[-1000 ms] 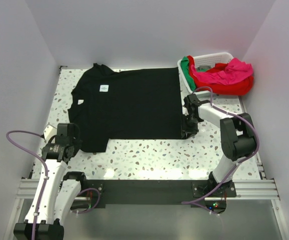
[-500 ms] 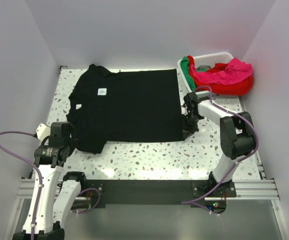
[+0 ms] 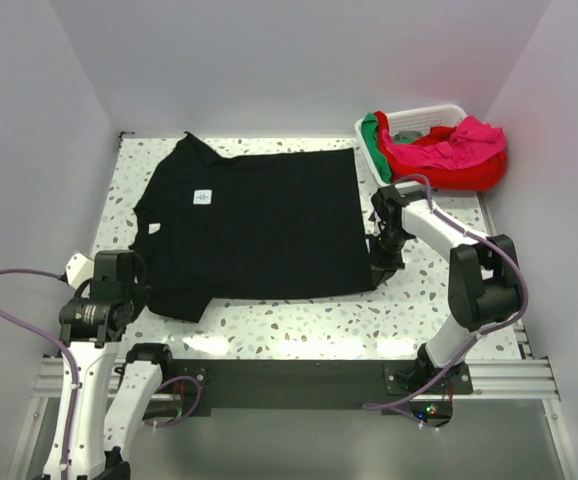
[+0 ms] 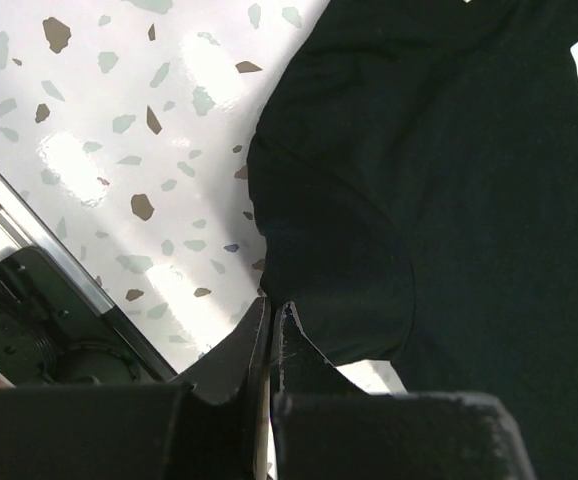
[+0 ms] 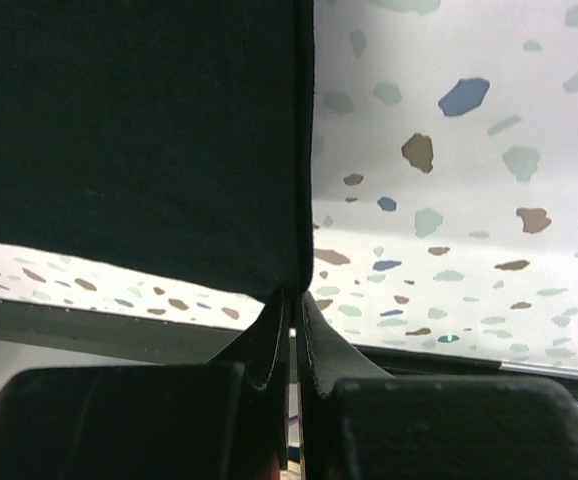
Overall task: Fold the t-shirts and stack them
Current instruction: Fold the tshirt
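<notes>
A plain black t-shirt [image 3: 259, 225] with a small white neck label [image 3: 202, 198] lies spread flat on the speckled table. My left gripper [image 3: 141, 295] is shut on its near left sleeve; in the left wrist view the jaws [image 4: 272, 312] pinch the sleeve's edge [image 4: 329, 270]. My right gripper [image 3: 382, 268] is shut on the near right hem corner; in the right wrist view the jaws [image 5: 295, 297] clamp the cloth's corner [image 5: 169, 150]. Red [image 3: 439, 165], magenta-pink [image 3: 464, 140] and green [image 3: 371, 135] t-shirts lie heaped in the basket.
A white slatted plastic basket [image 3: 419, 115] stands at the back right corner. White walls close in the table on the left, back and right. The metal rail [image 3: 299, 375] with both arm bases runs along the near edge.
Both grippers have risen, pulling the black t-shirt with them. The shirt has slid nearer and its near hem now lies lower on the table.
</notes>
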